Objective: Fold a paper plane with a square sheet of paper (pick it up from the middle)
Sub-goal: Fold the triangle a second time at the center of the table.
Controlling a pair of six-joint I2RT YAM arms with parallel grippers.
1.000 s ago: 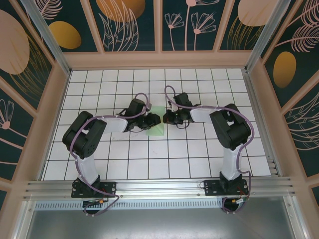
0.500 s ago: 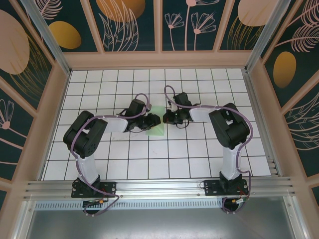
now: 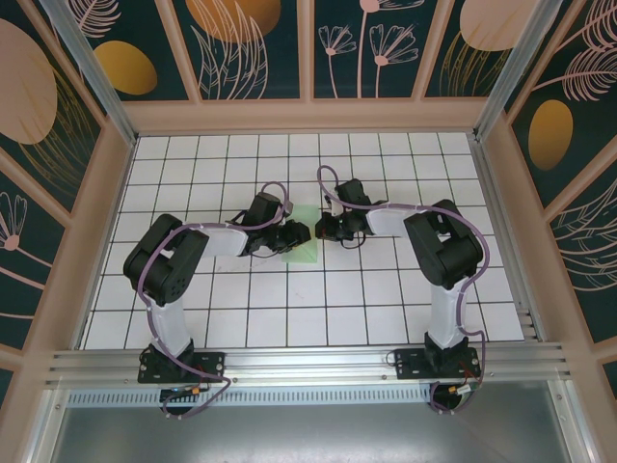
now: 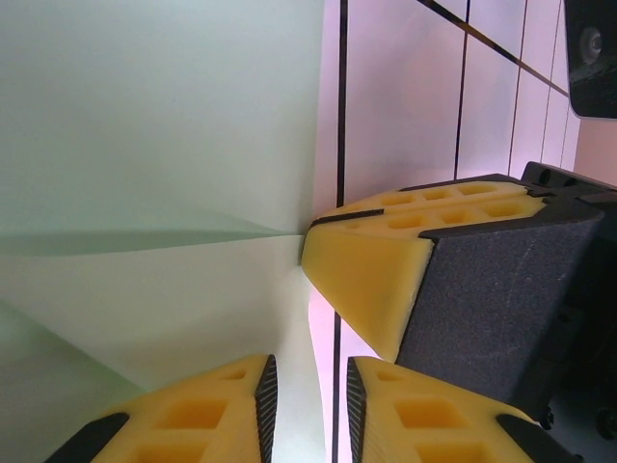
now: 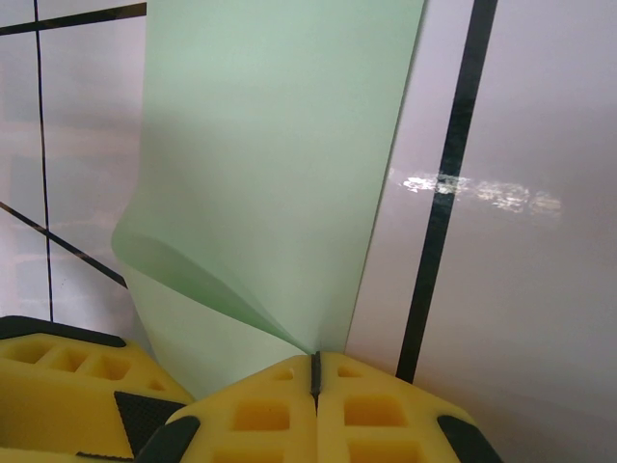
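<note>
1. Step in hand, as far as I can tell: very early days. It's about getting hold of the square sheet of paper [image 3: 308,253] by the middle of one edge so the first fold can start. Nothing plane-shaped yet, just a flat sheet with one soft wrinkle in it.
2. Right hand [image 5: 314,371]: clamped tight on the sheet's edge. The paper comes straight out of the seam between its pads and bulges up in a little curl beside them.
3. Left hand [image 4: 310,391]: narrow, with a small gap showing between the pads. The sheet's edge runs into that gap, but I wouldn't call it a grip, since the pads don't look pressed onto the paper.
4. Where the paper is: middle of the desk [image 3: 386,309], between the two hands. Most of it lies flat, and a ridge is raised from the pinch across to the opposite edge. From the left wrist view, the right hand sits just beside the left one, at the spot the wrinkle fans out from.
5. Next move, my guess: the left hand closes on the edge right next to the right hand's pinch. Then both stay in place and soon open again. It's thin stuff, so an uneven pull would probably skew the crease.
</note>
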